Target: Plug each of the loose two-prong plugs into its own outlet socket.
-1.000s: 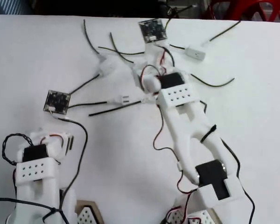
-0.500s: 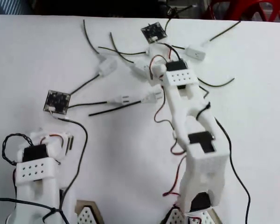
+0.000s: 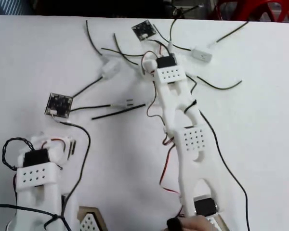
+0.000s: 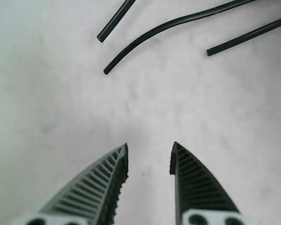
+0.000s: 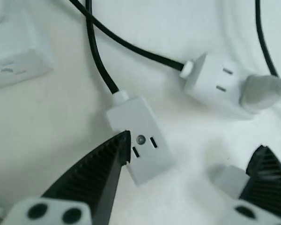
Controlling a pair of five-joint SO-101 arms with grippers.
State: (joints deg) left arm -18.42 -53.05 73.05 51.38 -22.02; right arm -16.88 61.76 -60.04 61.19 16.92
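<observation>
Plug [image 3: 127, 102], two-prong, loose.

High view: lies mid-table [image 3: 260, 125], left of the right arm [image 3: 169, 94], which is stretched to the far centre.

Left wrist view: left gripper [image 4: 149, 147] part open, empty, over bare table.

Right wrist view: right gripper [image 5: 193, 147] wide open, holding nothing. One finger sits at the edge of an outlet socket [image 5: 141, 140]; whether they touch cannot be told.

Step, as judged: lining up on that socket. Next move: centre the jaws, then close.

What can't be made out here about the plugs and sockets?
High view: the right arm covers its fingers and what lies under them.
Right wrist view: the edge cuts the grey piece beside a socket; plug or not, unclear.
Left wrist view: black cables leave frame; their plugs unknown.
</observation>
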